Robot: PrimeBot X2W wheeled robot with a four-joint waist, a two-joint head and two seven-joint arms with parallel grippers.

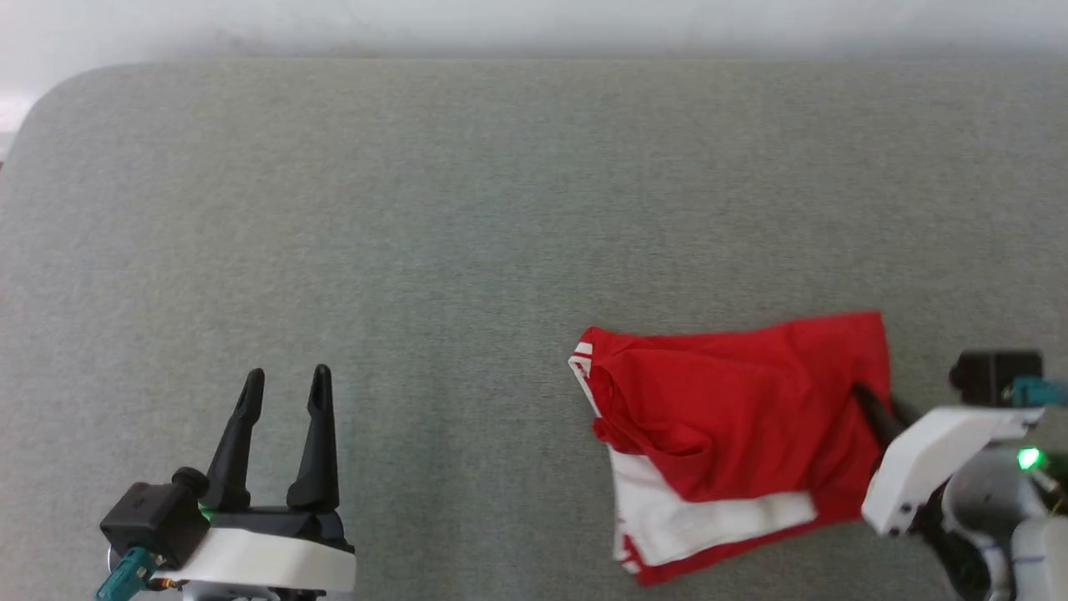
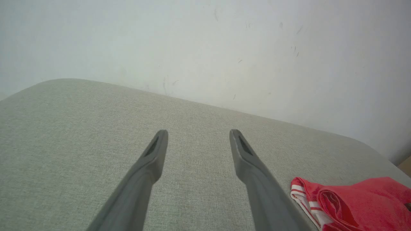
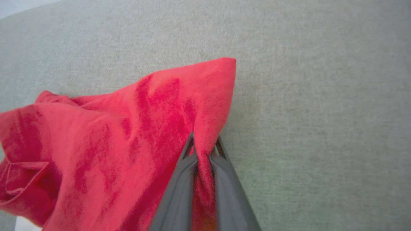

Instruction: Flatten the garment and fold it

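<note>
The garment (image 1: 734, 417), a red shirt with a white sleeve and striped trim, lies bunched and partly folded at the right of the grey padded table (image 1: 417, 209). My right gripper (image 1: 863, 396) is at the garment's right edge, shut on a pinch of its red cloth; in the right wrist view the fabric (image 3: 128, 138) runs between the two fingers (image 3: 221, 179) of the right gripper (image 3: 203, 146). My left gripper (image 1: 284, 380) stands open at the lower left, well away from the shirt, nothing between its fingers. In the left wrist view the left gripper (image 2: 197, 133) is open and the garment (image 2: 359, 202) shows at the lower right.
The grey padded surface (image 2: 80, 128) stretches wide to the left and behind the shirt. A pale wall (image 2: 205, 48) rises behind its far edge. The table's rounded corner (image 1: 58, 92) shows at the upper left.
</note>
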